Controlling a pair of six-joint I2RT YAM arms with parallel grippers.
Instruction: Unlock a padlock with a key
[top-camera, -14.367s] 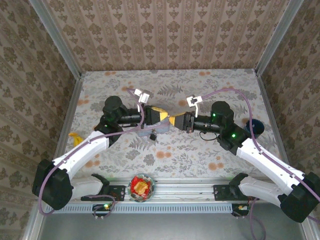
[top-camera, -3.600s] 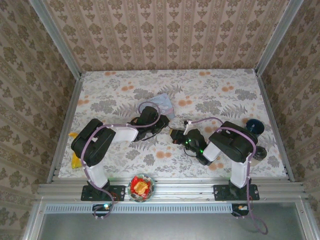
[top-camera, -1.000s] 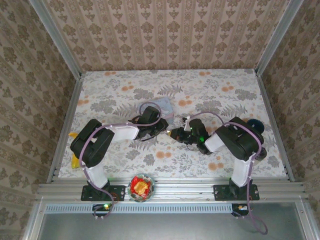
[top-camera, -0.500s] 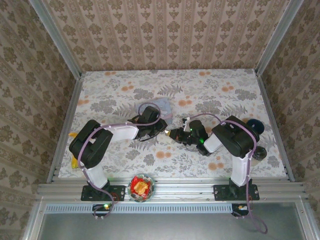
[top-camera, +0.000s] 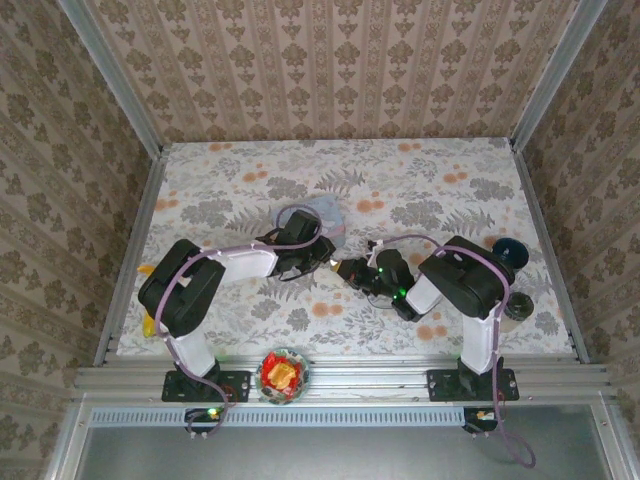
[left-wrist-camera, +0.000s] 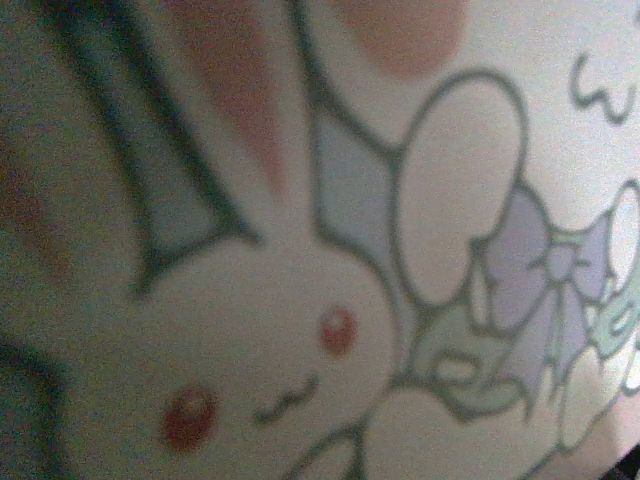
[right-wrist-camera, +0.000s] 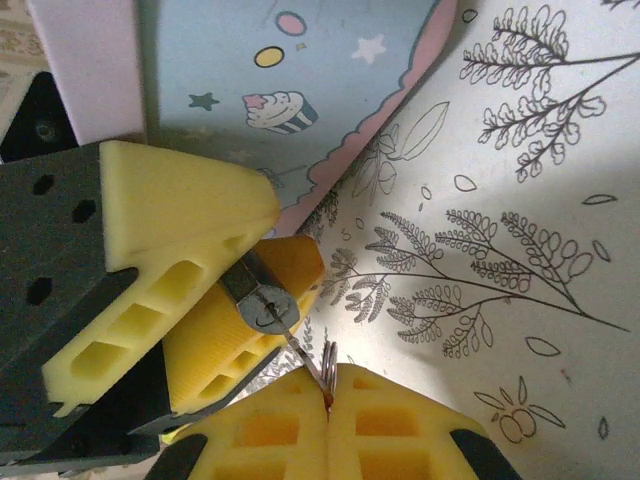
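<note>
The padlock (right-wrist-camera: 258, 300) is a small dark block whose silvery keyhole face points at my right wrist camera. My left gripper (right-wrist-camera: 272, 260) is shut on it, a yellow finger on each side, just off the corner of the pale blue tin (right-wrist-camera: 300, 90). My right gripper (right-wrist-camera: 328, 402) is shut on the key (right-wrist-camera: 305, 362), whose thin blade reaches up to the keyhole; its ring (right-wrist-camera: 329, 358) sticks out above the pads. From above, the left gripper (top-camera: 322, 258) and right gripper (top-camera: 346, 268) meet tip to tip at mid-table. The left wrist camera looks closely at the tin's cartoon rabbit (left-wrist-camera: 300, 330).
The tin (top-camera: 326, 212) lies just behind the left gripper. A bowl with something red and yellow (top-camera: 284, 372) sits at the near rail. A yellow object (top-camera: 150, 272) lies at the left edge, and a dark blue round thing (top-camera: 507, 250) at the right.
My right gripper has come down close to the table. The left arm has come down too.
</note>
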